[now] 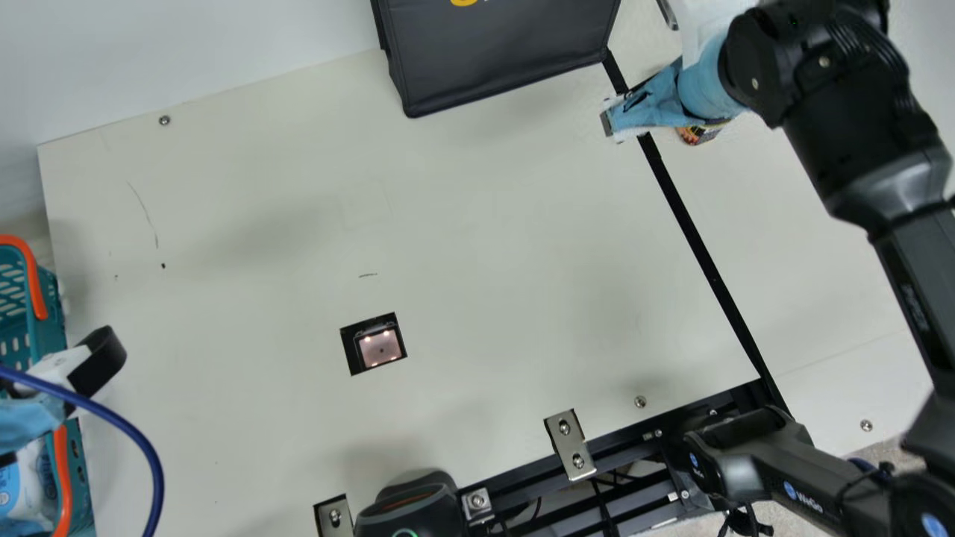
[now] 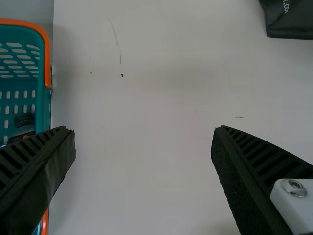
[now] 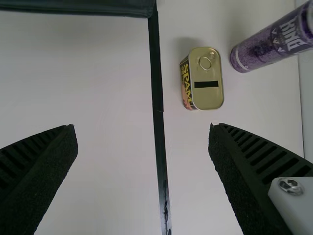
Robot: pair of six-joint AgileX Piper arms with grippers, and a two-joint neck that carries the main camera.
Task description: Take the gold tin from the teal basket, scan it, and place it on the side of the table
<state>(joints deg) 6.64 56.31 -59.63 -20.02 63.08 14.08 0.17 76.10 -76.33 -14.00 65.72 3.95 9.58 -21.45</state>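
1. Right wrist view: the gold tin (image 3: 208, 81) sits on the outer side of the black strip (image 3: 158, 105), just beside it, with its ring-pull lid facing up and its printed wall towards the strip
2. Farther out from the strip, past the tin, is a purple canister (image 3: 274, 41); whether it stands or leans I cannot tell
3. Main view: the right gripper (image 1: 610, 123) hangs over the far part of the strip, its two fingers spread wide, one to each side of the strip
4. Against the strip's far end, on its inner side, is the black bag (image 1: 500, 56)
5. Well inward from the strip, a black square with a lit pane (image 1: 380, 347) is set in the cream table (image 1: 485, 246)
6. Near that inner side's front edge, also well apart from the strip, is a black device (image 1: 406, 511), partly cut off
7. Farthest from the strip, across the table, is the teal basket (image 1: 51, 298), holding a white and blue pack (image 1: 26, 488)
8. Beside the basket's strip-facing rim is the left gripper (image 1: 58, 409), its fingers wide apart; a blue cable (image 1: 154, 462) arcs past it, towards the strip
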